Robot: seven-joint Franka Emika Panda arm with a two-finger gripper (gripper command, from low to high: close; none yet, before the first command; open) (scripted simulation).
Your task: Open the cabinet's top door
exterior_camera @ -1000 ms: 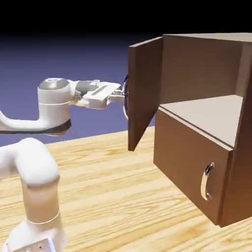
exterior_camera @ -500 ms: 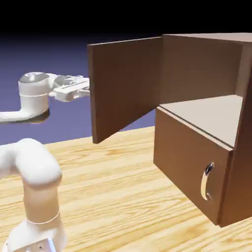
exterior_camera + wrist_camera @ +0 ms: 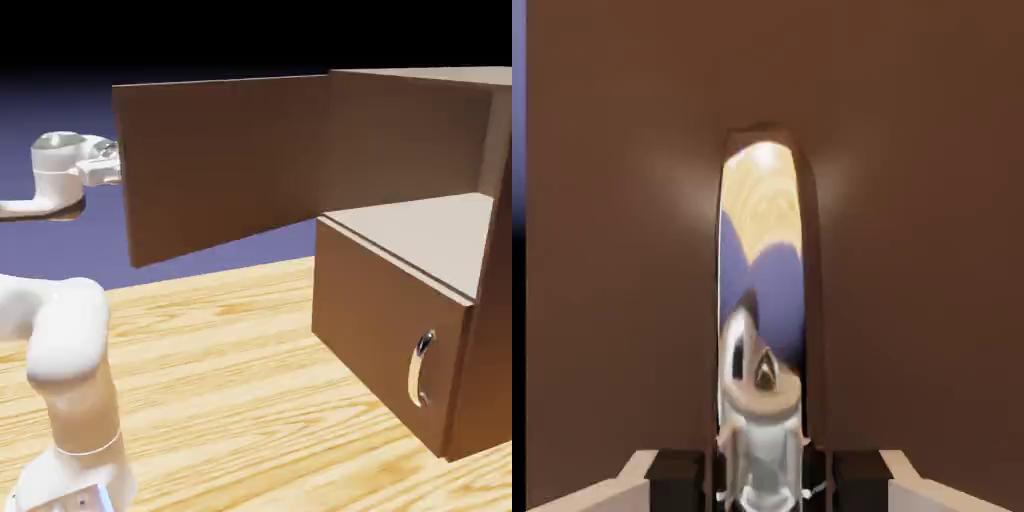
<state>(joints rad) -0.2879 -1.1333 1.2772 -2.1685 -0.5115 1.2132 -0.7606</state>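
Top door (image 3: 225, 165) is swung wide, out to the exterior view's left of the cabinet (image 3: 385, 330). Handle (image 3: 762, 290) is pinched by the gripper (image 3: 768, 485), as far as the tight hand view shows. Polished metal, probably slippery; rigid panel, likely swings easily. Best gripped mid-bar, pulled along the hinge arc.
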